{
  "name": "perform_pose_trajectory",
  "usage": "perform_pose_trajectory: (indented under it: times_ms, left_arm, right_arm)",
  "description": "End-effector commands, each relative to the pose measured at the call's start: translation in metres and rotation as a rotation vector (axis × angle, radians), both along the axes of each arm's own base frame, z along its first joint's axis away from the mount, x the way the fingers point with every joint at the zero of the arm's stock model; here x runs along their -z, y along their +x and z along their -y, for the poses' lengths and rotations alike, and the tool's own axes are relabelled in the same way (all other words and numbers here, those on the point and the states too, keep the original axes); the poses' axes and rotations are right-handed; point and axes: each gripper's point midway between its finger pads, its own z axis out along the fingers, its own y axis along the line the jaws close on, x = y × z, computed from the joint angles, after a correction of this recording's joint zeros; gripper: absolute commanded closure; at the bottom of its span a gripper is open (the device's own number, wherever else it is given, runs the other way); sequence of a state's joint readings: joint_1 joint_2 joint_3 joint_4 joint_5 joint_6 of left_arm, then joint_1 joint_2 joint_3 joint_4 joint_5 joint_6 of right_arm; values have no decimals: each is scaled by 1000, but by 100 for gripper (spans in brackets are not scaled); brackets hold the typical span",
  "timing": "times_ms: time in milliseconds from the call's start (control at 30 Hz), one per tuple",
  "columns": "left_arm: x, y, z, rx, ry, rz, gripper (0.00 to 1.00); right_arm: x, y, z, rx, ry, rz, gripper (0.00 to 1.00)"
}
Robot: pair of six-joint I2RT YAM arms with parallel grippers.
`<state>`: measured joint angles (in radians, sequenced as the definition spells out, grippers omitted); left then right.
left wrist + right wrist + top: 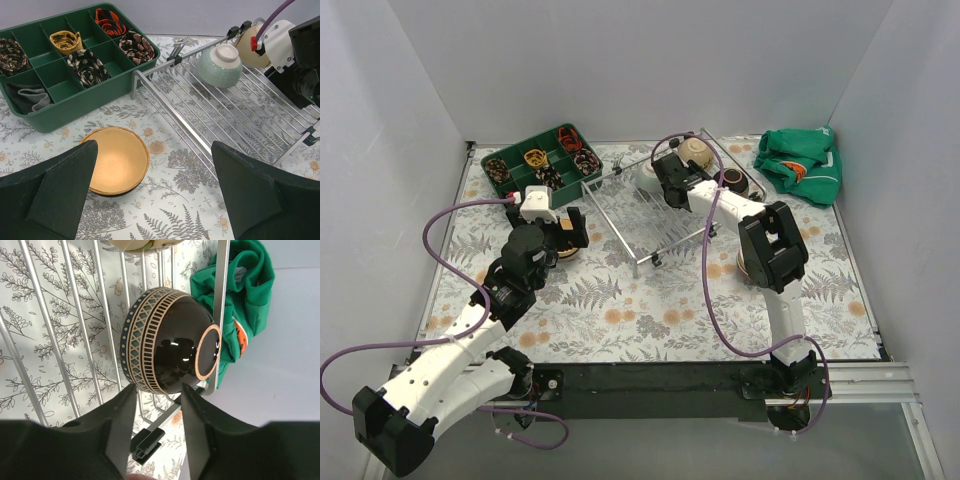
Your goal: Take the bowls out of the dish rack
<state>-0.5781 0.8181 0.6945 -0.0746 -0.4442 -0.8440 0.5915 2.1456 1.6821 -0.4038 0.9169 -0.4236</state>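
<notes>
The silver wire dish rack (650,215) stands mid-table. In the left wrist view (225,115) it holds a mint-green bowl (220,65) and a beige bowl (247,47) at its back. A dark brown bowl with a patterned band (170,352) lies on its side at the rack's right edge (735,183). My right gripper (159,390) is open, its tips just under this bowl. My left gripper (154,150) is open and empty above the table. A tan bowl (117,160) stands upright there by the left finger (55,195).
A green compartmented tray (535,160) of rolled cloths stands at the back left, close to the rack. A green cloth (802,165) lies at the back right. Another bowl (742,266) shows partly under the right arm's elbow. White walls close in three sides.
</notes>
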Motion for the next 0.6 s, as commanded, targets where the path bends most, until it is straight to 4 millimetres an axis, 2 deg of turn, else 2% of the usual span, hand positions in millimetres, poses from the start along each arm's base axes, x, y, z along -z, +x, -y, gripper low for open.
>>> perform_pose_trajectory:
  times_ms: [0, 133, 233, 400, 567]
  left_arm:
    - [-2, -2, -2, 0, -5, 18, 2]
    - [-3, -2, -2, 2, -6, 19, 2]
    - [-2, -2, -2, 0, -5, 18, 2]
    - [-1, -2, -2, 3, -4, 15, 2]
    - [0, -1, -2, 2, 0, 11, 2]
  right_arm:
    - [-4, -1, 9, 34, 49, 24, 47]
    - [4, -3, 14, 41, 48, 5, 31]
    - [13, -3, 18, 47, 41, -9, 25]
    - [24, -1, 23, 53, 22, -12, 22]
    - [20, 2, 22, 46, 20, 8, 22]
